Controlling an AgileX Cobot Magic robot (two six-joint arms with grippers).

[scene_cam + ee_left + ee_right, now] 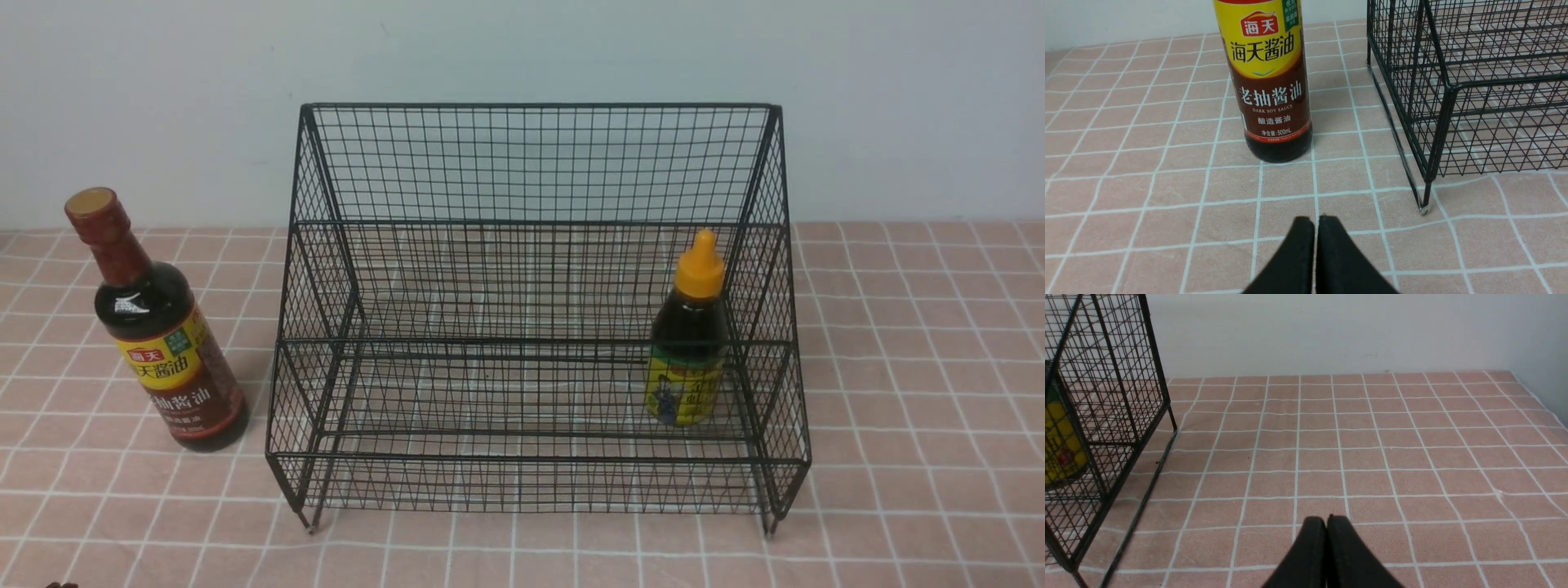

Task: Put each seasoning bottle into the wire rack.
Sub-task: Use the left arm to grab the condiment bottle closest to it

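Left claw (1315, 222) and right claw (1327, 522): both pressed together, empty. Short bottle (690, 343) stands inside wire rack (539, 163). Tall bottle (155, 327) stands outside, toward the counter's (898, 408) left edge. Next step, as judged: left claw opens and grasps it.

Quick tally for you, op:
You've got 2 seasoning btls: 1 tall bottle (163, 343) w/ brown-red cap, 1 short bottle (688, 351) w/ orange-yellow cap. Plus 1 wire rack (539, 482), 2 tiers. And 2 grippers: left gripper (1314, 220), right gripper (1327, 520).
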